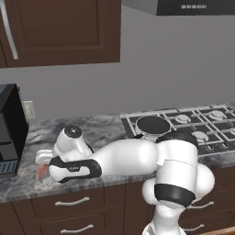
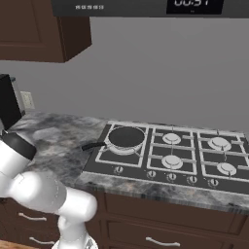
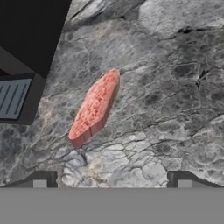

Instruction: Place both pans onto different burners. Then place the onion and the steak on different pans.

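A red-pink steak (image 3: 95, 107) lies flat on the grey marble counter (image 3: 175, 87), just ahead of my open gripper (image 3: 112, 180). Nothing sits between the two fingertips (image 3: 43, 180), which hover close above the stone. In the left base view the arm stretches left across the counter, with the hand low over the steak (image 1: 42, 171). One black pan (image 2: 126, 137) rests on the hob's left burner, its handle (image 2: 92, 145) pointing left over the counter. The other burners (image 2: 171, 138) are bare. The onion is out of view.
A black appliance (image 1: 9, 131) stands at the counter's left end, close to the steak. Dark wall cabinets (image 1: 59, 32) and a range hood (image 1: 183, 7) hang overhead. Drawer fronts (image 1: 69, 202) run below the counter edge.
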### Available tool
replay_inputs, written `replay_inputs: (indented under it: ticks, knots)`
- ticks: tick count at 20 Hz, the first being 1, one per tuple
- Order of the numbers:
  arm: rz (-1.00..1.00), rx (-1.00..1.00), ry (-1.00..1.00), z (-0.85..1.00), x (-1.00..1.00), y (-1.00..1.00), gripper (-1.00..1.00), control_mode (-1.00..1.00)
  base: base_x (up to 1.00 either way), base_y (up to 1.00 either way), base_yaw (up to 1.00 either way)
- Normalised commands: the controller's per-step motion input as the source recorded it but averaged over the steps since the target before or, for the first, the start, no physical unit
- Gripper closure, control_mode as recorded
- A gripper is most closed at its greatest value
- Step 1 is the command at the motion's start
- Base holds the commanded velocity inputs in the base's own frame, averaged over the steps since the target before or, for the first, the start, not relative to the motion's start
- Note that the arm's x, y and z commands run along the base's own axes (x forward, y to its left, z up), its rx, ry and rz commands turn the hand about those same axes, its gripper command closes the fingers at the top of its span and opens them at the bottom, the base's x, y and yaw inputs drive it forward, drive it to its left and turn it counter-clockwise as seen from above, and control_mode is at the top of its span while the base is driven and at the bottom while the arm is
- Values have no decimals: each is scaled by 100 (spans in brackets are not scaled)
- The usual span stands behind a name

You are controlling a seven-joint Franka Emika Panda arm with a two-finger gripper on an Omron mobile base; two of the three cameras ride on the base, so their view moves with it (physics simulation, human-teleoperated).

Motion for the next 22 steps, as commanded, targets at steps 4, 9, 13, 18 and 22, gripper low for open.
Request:
replay_inputs:
  ticks: [4, 9, 13, 18, 22]
  knots:
    - [0, -2, 0, -19, 18, 29, -100, -100, 0, 0, 0]
    - [0, -2, 1, -16, 32, 27, -100, -100, 0, 0, 0]
    - [0, -5, 3, -21, 41, 29, -100, -100, 0, 0, 0]
    - [0, -4, 0, -3, 18, 48, -100, -100, 0, 0, 0]
    - [0, -7, 2, -16, 10, 48, -100, -100, 0, 0, 0]
